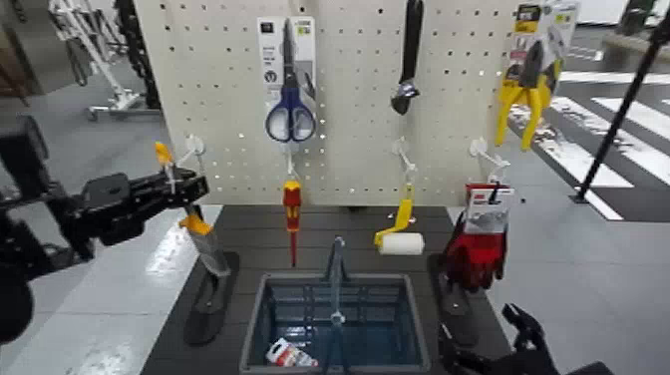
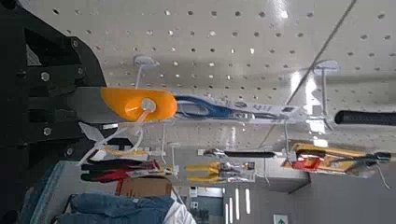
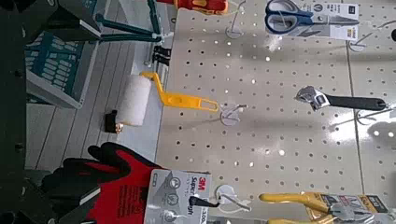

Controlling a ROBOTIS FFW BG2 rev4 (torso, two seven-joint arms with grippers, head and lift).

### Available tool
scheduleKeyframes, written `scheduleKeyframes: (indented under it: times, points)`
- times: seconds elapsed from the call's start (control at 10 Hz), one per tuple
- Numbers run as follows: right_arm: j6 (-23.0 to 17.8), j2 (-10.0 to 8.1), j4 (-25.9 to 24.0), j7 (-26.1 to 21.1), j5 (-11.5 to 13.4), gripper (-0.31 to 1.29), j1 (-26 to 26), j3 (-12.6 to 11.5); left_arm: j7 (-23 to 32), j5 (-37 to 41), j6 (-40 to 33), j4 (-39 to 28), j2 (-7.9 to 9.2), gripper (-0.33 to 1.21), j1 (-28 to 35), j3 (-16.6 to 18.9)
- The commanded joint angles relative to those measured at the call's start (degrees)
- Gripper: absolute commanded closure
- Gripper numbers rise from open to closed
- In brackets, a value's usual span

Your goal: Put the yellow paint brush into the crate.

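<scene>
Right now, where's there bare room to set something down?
The dark mat looks bare left of the crate, beyond the left stand foot. It's crowded near the gloves and right gripper.

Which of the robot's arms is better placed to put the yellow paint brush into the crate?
The left, I judge: its end effector is already closed on the brush up by the pegboard; the right end effector holds nothing.
</scene>
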Motion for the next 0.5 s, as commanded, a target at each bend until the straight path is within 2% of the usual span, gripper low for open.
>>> scheduleKeyframes:
  times: [0.1, 0.5]
  points:
    - [0.0, -0.1, -0.2, 0.0, 0.0, 0.15, 0.1, 0.0, 0.6, 2.8, 0.7, -3.1, -0.37, 1.06, 0.0, -0.6]
    - [0.2, -0.1, -0.3, 0.0, 0.0, 0.15, 0.2, 0.0, 1.1, 5.1, 1.1, -4.5, -0.37, 1.07, -0.1, -1.3]
